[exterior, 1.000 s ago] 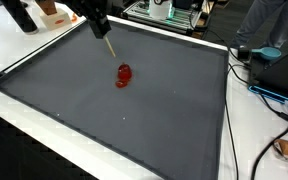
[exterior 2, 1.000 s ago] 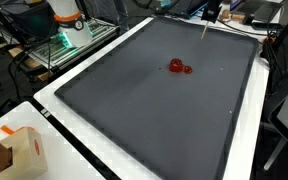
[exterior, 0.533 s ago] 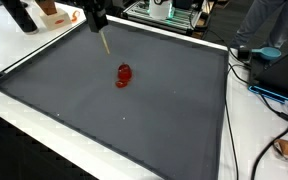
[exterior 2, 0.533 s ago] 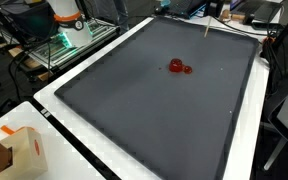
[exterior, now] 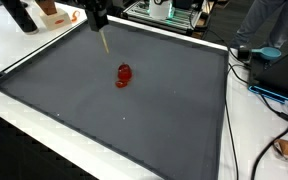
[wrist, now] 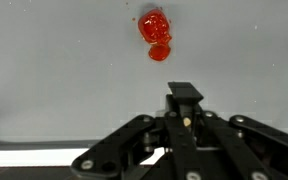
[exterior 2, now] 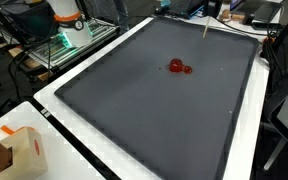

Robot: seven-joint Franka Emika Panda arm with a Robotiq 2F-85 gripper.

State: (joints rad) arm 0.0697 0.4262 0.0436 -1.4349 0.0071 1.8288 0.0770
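Since the fingers of the pincer [wrist: 184, 104] stay slightly apart in the wrist view, and a thin pale stick [exterior: 104, 41] hangs out of it in both exterior views, I read it as clamped on the stick's top end. The pale dot between the fingers is probably that stick seen end-on.

The stick slants down toward the dark mat [exterior: 144, 125]. Can't tell whether the tip touches the mat or hangs just above it.

The red blob [wrist: 155, 30] is glossy, with two lumps; can't tell the material. It lies ahead of the pincer on the mat, near the stick tip but clearly apart from it.

The mat lies on a white tabletop [exterior: 29, 45]. A cardboard box [exterior 2: 19, 150] sits at one corner, right beside a brown plant pot.

Step in hand, my read: stick gripped and poised beside the red blob, no contact.

Getting the tip onto the blob would call for:
- a short move across, then down;
- a firm grip, since a stick this thin could pivot between the fingers;
- checking height from the exterior views, because the wrist view doesn't show the tip.

Versus a second ago, the pincer and stick sit slightly higher. Versus half a second ago there is no visible change. The blob hasn't moved.
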